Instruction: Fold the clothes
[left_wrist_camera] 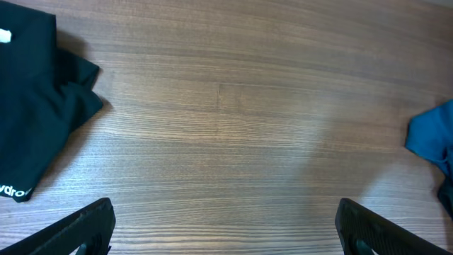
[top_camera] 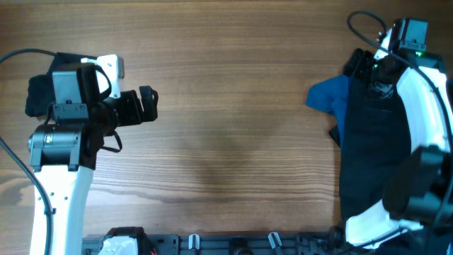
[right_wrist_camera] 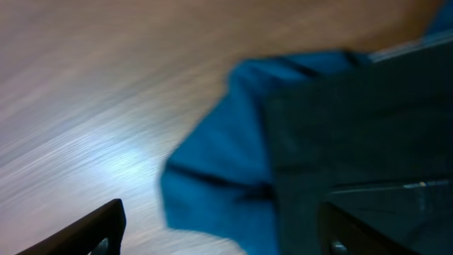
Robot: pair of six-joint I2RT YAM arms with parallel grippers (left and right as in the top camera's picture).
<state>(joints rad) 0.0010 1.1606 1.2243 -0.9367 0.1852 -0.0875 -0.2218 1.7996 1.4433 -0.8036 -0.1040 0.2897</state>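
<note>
Black shorts (top_camera: 368, 156) overlap the blue top (top_camera: 327, 95) at the right edge; my right gripper (right_wrist_camera: 223, 230), fingers spread, might pinch both.

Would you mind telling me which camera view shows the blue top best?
The overhead view: the blue top is sharp there, poking out from under the black garment. The right wrist view shows it larger but blurred; the left wrist view catches only its edge at the frame's right side.

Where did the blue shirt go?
In the overhead view, the blue top lies on the right side of the table, poking out from under the black shorts.
</note>
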